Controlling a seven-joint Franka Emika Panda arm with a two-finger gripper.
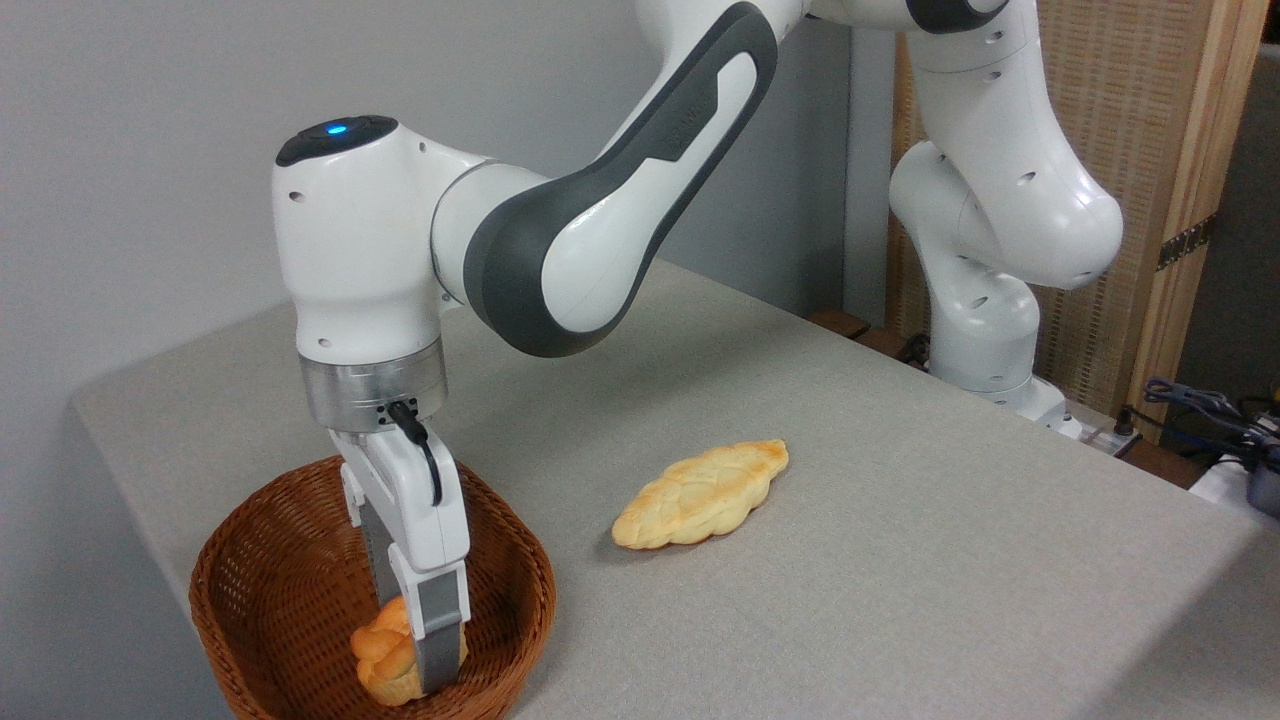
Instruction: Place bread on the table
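Bread (385,655) is sitting down inside the brown wicker basket (250,590) at the front left corner of the surface (900,560), towards the basket's front side. It's the small knotted bun, deep golden-orange, lumpy on top. The arm is reaching straight down into the basket, and the fingers (425,650) are straddling the bun: the grey pad on the near side is lying right across the front of it, while the other one is running down behind and is mostly hidden. So they're looking open around the bun, not yet gripping it from both sides. Whether the bun is resting right on the basket floor or not, I honestly can't tell from this angle.

Out on the grey fabric-looking surface, well apart from the basket and to its right, the paler braided loaf (700,495) is lying flat, long axis running diagonally from front left to back right. The arm's white base column is standing at the far right edge, with some cables trailing beside it.
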